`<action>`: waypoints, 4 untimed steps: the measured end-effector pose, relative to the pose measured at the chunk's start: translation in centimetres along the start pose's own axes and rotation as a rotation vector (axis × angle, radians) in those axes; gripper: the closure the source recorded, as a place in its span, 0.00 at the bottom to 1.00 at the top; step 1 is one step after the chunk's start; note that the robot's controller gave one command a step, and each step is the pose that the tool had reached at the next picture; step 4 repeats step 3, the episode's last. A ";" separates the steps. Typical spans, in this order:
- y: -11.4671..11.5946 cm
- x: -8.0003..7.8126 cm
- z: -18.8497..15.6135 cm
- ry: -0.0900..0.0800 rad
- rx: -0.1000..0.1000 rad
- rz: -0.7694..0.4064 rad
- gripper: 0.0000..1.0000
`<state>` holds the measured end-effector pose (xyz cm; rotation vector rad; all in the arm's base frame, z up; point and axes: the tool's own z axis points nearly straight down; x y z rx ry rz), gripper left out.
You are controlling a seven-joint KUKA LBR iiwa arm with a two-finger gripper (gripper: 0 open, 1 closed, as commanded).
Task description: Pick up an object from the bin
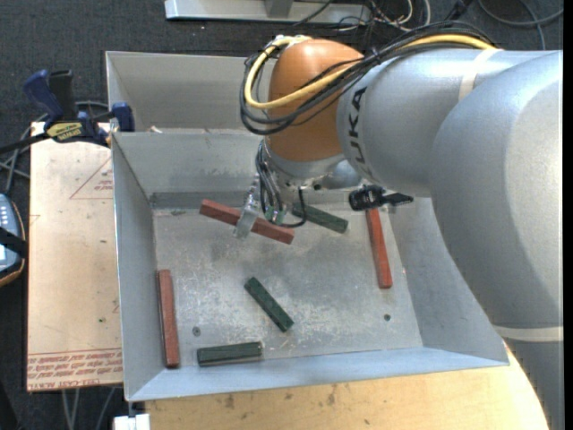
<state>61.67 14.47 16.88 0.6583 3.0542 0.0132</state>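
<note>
Slanted across the upper middle of the frame, on the floor of the bin (134,240): a red-brown bar (215,210), crossed at mid-length by the gripper (246,218). Clamped or released, cannot tell. Just right, a dark green bar (327,223); further right, a long red bar (380,253); below, a second green bar (269,304).

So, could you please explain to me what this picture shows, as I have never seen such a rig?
The big grey shape is a robot arm reaching in from the right; one camera looks down on it from above. Its gripper hangs under the orange cover. Below is a metal bin holding small loose bars, three red and three green. The gripper is down at the back red bar; whether it grips it, I cannot tell.
</note>
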 end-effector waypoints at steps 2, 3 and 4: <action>0.0 1.3 -0.3 0.023 0.016 0.013 1.00; 0.3 3.1 -0.9 0.006 0.005 -0.127 1.00; 0.3 3.1 -0.9 0.006 0.005 -0.127 1.00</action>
